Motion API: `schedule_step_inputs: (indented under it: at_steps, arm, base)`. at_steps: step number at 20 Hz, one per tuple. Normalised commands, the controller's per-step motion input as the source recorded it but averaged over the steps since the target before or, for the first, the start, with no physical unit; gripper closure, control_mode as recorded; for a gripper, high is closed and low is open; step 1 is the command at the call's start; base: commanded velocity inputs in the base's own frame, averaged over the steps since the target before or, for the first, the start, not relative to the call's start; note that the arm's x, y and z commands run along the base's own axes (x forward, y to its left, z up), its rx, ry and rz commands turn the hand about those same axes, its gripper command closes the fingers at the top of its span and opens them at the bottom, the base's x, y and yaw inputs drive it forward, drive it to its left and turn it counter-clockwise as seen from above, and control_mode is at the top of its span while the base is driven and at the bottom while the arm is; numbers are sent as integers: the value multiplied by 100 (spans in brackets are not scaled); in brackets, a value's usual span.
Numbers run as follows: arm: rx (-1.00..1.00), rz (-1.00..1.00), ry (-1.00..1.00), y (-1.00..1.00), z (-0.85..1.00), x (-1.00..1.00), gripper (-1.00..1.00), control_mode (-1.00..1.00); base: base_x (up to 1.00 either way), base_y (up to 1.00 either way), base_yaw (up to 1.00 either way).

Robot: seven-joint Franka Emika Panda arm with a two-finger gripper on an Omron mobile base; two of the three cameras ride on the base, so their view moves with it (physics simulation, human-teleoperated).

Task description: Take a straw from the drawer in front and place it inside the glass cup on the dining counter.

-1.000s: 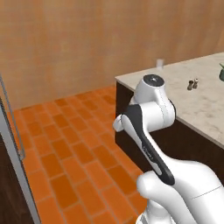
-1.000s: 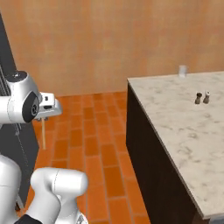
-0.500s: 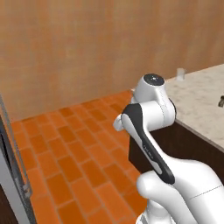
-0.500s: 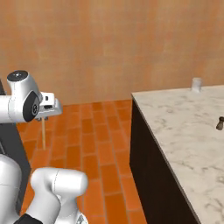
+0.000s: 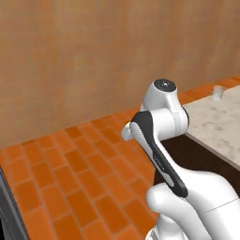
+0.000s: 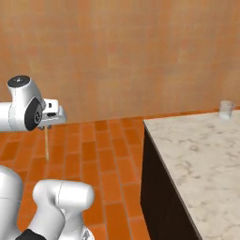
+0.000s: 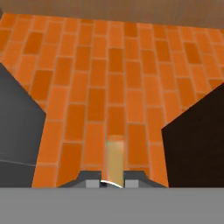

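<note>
The fingers [image 6: 45,127] are closed tight on the top end of the straw [image 6: 47,144], whose long axis runs straight down from them toward the orange brick floor [image 6: 101,154]. In the hand view the straw [image 7: 114,161] juts forward between the fingertips. Well off to the fingers' side, the glass cup [image 6: 226,110] stands upright at the far edge of the marble worktop [image 6: 197,154], above its dark cabinet side [image 6: 161,197].

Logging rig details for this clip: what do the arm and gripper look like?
A glossy white arm with rounded segments, a dark grey joint cap and a black band along one link. The gripper hangs from a boxy white hand and is small and light grey. No cables are visible, but the black band has small lettering.
</note>
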Motion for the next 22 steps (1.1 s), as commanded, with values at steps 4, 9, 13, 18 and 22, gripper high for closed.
schedule_step_inputs:
  at_steps: [4,9,13,18,22]
  arm:
    - [0,0,0,0,0,0,100,100]
    - [0,0,0,0,0,0,100,100]
    - [0,0,0,0,0,0,100,100]
    - [0,0,0,0,0,0,100,100]
    - [0,0,0,0,0,0,100,100]
  base:
    - [100,0,-8]
    - [100,0,-12]
    - [100,2,-16]
    - [100,8,-20]
    - [100,7,-23]
